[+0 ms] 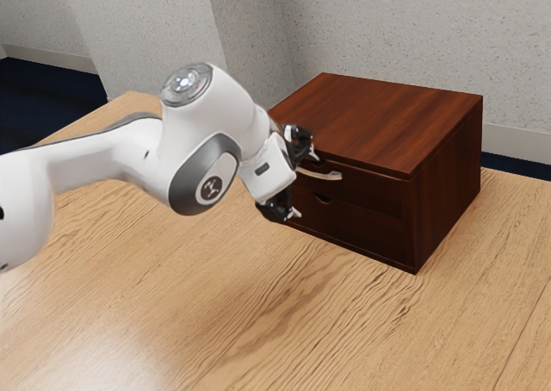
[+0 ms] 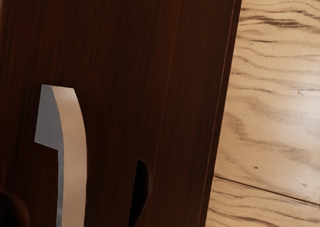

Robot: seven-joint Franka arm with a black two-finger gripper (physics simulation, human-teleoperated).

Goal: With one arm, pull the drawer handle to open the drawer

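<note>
A dark red-brown wooden cabinet [image 1: 392,124] stands on the table, and its upper drawer front [image 1: 366,186] sits flush with the cabinet face. A pale curved handle [image 1: 322,174] sticks out from that front. My black gripper [image 1: 294,174] is at the handle's end nearest the arm, open, with one finger [image 1: 299,139] above the handle and the other below it. In the wrist view the handle [image 2: 71,152] stands close in front of the dark drawer front [image 2: 150,62], beside a small dark notch [image 2: 139,192].
The light wooden table [image 1: 258,322] spreads wide in front of the cabinet and toward the exterior view's right [image 2: 270,112]. Grey walls rise behind the cabinet, with dark floor beyond the table's far edge.
</note>
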